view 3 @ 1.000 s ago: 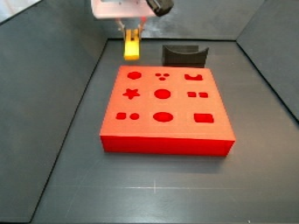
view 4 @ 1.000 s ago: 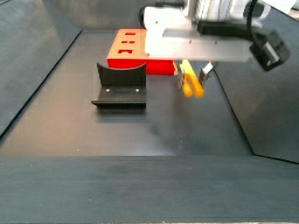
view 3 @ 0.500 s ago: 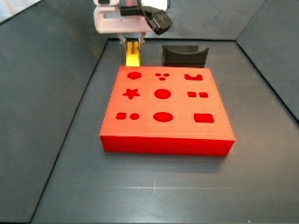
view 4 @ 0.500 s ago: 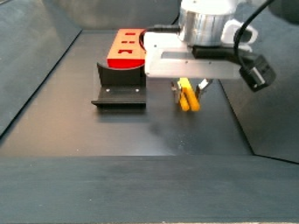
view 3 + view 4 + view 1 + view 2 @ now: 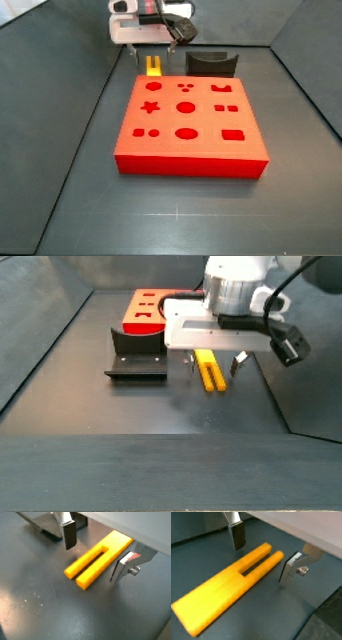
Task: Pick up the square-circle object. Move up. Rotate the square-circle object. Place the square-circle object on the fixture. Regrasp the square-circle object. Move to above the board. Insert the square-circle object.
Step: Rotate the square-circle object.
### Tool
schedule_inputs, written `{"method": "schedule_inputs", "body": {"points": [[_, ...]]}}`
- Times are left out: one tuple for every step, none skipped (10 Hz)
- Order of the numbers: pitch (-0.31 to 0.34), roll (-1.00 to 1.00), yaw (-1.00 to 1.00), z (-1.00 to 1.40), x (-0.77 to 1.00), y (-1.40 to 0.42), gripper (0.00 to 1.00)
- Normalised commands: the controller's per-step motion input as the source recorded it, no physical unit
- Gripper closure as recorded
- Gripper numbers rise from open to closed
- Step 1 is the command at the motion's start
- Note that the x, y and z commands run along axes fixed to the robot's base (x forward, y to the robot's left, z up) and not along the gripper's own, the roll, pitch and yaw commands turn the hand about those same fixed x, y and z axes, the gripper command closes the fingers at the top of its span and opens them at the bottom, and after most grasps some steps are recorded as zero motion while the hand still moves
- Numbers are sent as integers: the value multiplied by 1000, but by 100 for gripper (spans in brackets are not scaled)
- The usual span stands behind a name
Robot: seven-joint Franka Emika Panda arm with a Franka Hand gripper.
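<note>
The square-circle object (image 5: 99, 558) is a narrow yellow-orange peg with two prongs. It lies flat on the dark floor and shows in both wrist views (image 5: 228, 579) and both side views (image 5: 152, 67) (image 5: 210, 369). My gripper (image 5: 95, 552) is open and low over it, with one finger on each side of the peg and neither pressing it. The gripper also shows in the other views (image 5: 263, 552) (image 5: 151, 45) (image 5: 214, 356). The dark fixture (image 5: 211, 63) (image 5: 136, 356) stands beside the peg. The red board (image 5: 187, 120) (image 5: 144, 311) lies close by.
Dark walls enclose the floor on all sides (image 5: 54, 60) (image 5: 307, 366). In a side view the board fills the middle of the floor, with the fixture just behind it.
My gripper has lowered the peg to the floor and let it go. Its open fingers now stand on either side of it near the floor.
</note>
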Motion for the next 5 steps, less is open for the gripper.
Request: {"method": "schedule_inputs", "body": {"points": [[29,2,-4,1000,-13,1,0],[62,12,-14,1000,-11,6,0],[71,18,-19,1000,-10,8,0],[80,32,-26,1000,-17,12,0],[80,40,-27,1000,-18,14,0]]}}
